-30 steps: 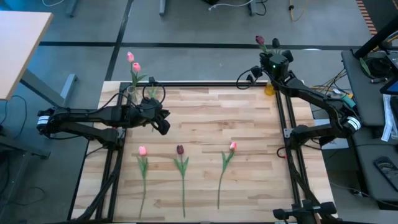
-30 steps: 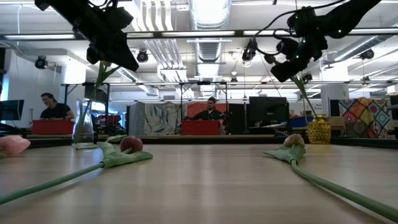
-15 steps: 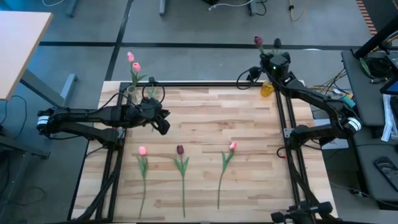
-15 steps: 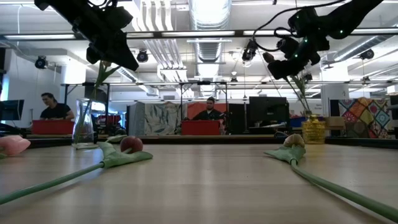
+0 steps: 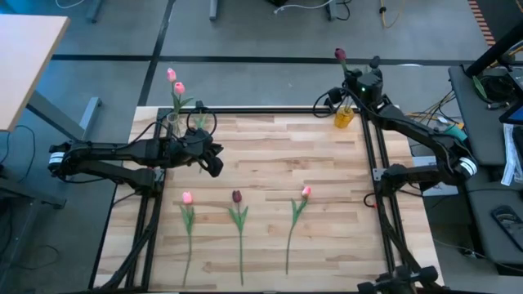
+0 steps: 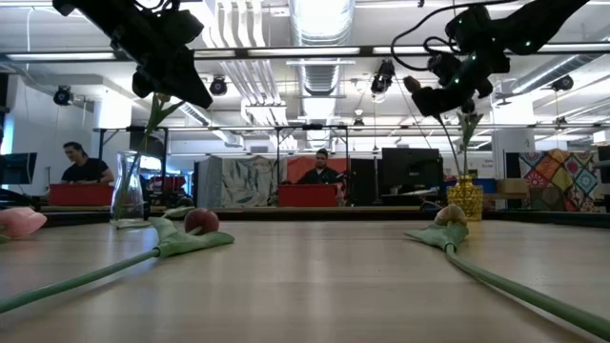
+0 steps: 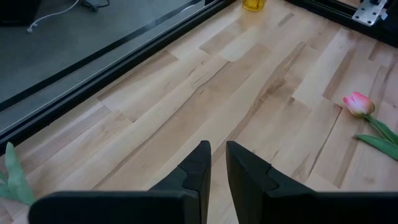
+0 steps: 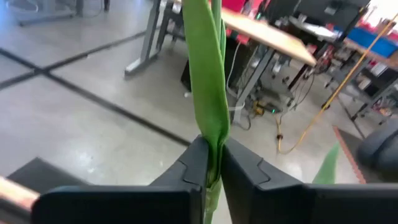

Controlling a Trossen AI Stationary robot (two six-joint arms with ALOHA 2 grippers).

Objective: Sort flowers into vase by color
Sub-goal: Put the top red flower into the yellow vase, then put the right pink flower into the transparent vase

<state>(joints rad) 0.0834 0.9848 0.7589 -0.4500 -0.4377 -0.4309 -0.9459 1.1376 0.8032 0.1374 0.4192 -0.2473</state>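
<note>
While hidden from above, right hand (image 8: 213, 163) pinches a green stem (image 8: 207, 93).

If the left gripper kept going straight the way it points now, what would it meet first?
Probably the bare wooden table. The left gripper, fingers nearly together and empty, angles down toward open planks. The pink tulip lies off to the side, outside that line, though depth is uncertain.

A light wooden table (image 5: 270, 155) (black-framed) stands by two seated people (image 6: 320, 170) at red bins (image 6: 308, 195).
</note>
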